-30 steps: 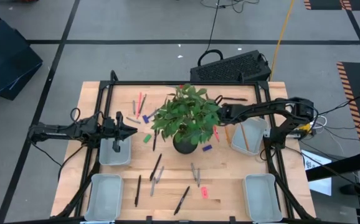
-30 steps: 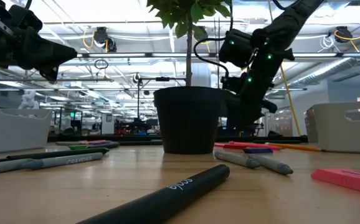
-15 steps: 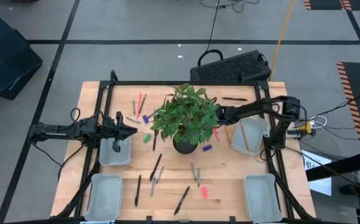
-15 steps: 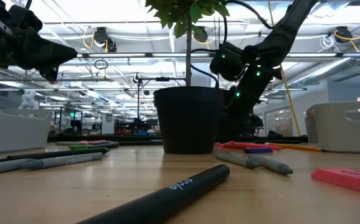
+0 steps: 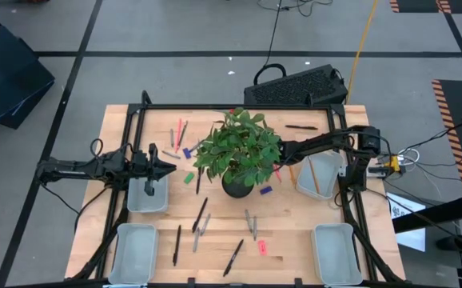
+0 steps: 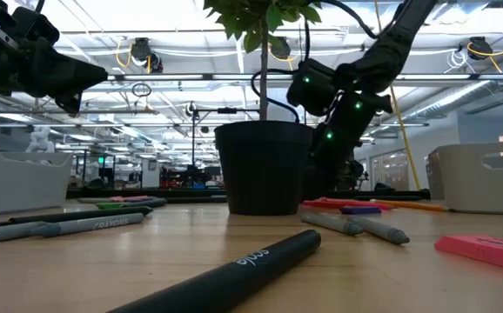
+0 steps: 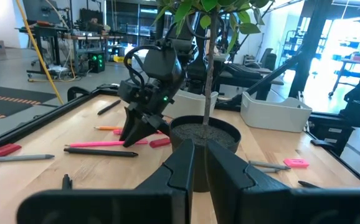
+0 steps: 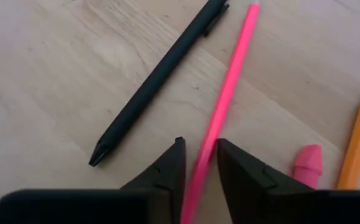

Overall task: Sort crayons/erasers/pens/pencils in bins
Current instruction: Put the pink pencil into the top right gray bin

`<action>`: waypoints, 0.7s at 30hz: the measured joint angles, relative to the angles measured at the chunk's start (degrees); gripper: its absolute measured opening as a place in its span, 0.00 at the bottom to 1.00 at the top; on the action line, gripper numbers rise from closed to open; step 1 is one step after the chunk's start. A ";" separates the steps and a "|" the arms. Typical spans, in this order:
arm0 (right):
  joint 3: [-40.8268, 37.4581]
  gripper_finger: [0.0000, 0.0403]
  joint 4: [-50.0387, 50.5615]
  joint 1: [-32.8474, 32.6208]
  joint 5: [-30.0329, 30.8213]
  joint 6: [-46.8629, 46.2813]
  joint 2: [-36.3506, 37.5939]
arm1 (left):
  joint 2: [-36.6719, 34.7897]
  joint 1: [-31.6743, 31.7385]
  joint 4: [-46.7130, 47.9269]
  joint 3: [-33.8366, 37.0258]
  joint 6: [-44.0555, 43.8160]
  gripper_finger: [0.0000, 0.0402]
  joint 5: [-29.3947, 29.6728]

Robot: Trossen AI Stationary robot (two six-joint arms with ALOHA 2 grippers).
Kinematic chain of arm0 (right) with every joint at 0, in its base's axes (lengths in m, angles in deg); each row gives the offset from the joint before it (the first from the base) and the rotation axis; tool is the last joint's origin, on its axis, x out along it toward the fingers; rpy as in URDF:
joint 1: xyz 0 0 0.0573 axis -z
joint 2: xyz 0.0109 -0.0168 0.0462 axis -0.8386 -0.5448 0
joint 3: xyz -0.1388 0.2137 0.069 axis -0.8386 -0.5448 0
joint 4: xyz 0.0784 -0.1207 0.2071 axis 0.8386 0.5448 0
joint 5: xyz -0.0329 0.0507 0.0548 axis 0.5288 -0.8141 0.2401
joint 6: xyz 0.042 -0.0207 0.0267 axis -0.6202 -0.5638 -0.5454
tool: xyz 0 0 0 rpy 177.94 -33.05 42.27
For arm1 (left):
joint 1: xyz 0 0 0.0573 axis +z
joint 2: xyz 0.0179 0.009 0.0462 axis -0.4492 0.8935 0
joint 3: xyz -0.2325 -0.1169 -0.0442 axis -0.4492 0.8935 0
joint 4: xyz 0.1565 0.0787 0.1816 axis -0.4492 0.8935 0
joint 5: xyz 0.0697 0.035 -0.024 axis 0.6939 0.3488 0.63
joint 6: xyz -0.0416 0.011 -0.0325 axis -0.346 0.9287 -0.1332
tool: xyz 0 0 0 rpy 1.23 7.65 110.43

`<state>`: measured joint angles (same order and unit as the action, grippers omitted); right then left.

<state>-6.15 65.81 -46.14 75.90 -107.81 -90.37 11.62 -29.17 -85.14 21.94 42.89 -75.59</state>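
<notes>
Reaching in beside the plant pot (image 5: 237, 186) with the right gripper (image 8: 198, 163), fingers narrowly parted astride a pink pencil (image 8: 220, 112) lying flat on the table (image 5: 295, 220), beside a black pen (image 8: 155, 81), probably to pinch it. Parking the left gripper (image 7: 198, 163), nearly shut and empty, above a bin (image 5: 147, 196).

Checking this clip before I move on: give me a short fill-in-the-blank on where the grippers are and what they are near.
1. The right gripper has its fingers on either side of a ____ pencil.
2. Beside that pencil lies a black ____.
3. The left gripper hovers over a ____.
4. Mid-table stands a potted ____.

Missing words: pink; pen; bin; plant
</notes>
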 joint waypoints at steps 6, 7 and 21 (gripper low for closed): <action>-0.09 0.06 1.62 -0.02 -0.29 -1.19 -0.01 | 0.00 0.00 0.00 0.00 -0.02 0.10 0.00; -0.09 0.05 1.63 -0.03 -0.23 -1.20 -0.01 | 0.00 0.00 0.00 0.00 -0.02 0.10 0.00; -0.33 0.04 6.32 -0.17 -0.12 0.63 12.75 | -0.01 0.00 -0.03 0.00 0.00 0.10 0.00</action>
<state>-6.48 72.12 -46.31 75.79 -107.18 -77.62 11.61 -29.18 -85.17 21.94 42.89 -75.59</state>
